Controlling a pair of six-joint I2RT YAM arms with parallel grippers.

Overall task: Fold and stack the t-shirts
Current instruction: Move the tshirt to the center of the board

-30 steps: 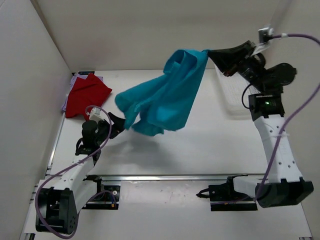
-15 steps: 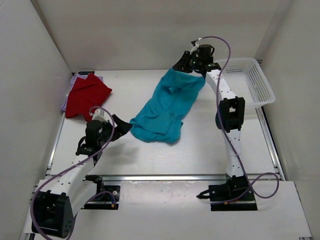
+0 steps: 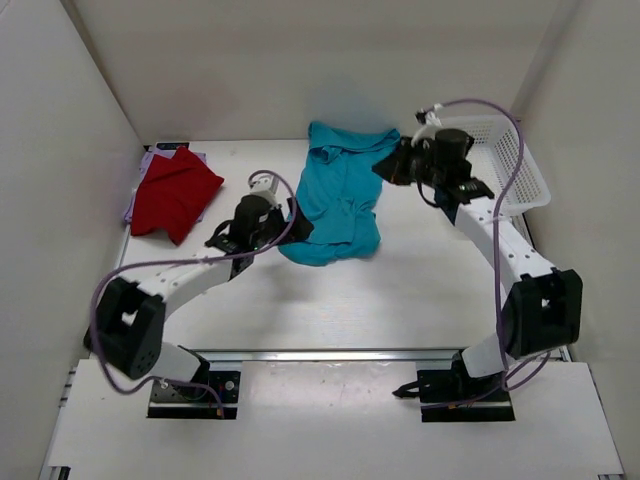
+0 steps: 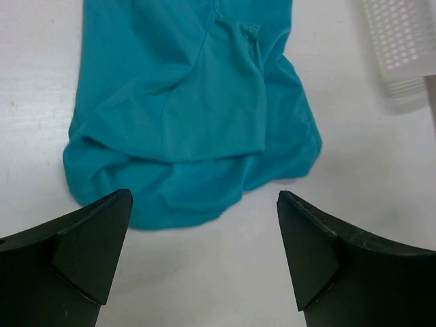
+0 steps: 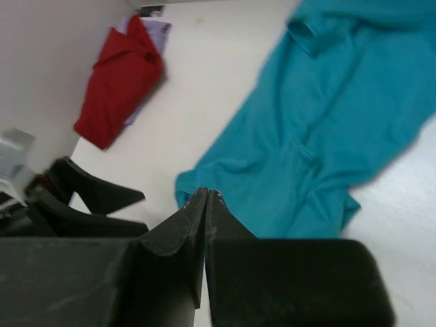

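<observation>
The teal t-shirt (image 3: pixel 338 190) lies crumpled and stretched lengthwise on the table, collar end to the back. My left gripper (image 3: pixel 300 228) stands open at its near left hem; in the left wrist view the hem (image 4: pixel 184 204) sits just beyond the wide-apart fingertips (image 4: pixel 102 231). My right gripper (image 3: pixel 383 168) hovers at the shirt's right side, shut with nothing in it (image 5: pixel 206 193). The red t-shirt (image 3: pixel 175 192) rests folded at the far left on the lavender t-shirt (image 3: pixel 150 160), of which only an edge shows.
The white lattice basket (image 3: pixel 512 165) stands at the back right corner, behind my right arm. White walls close in the table on the left, back and right. A metal rail (image 3: pixel 340 353) runs along the near edge.
The teal shirt was hanging from my right gripper and now lies on the table, let go. My right gripper has shut again, empty. My left arm has reached right to the shirt's hem.
</observation>
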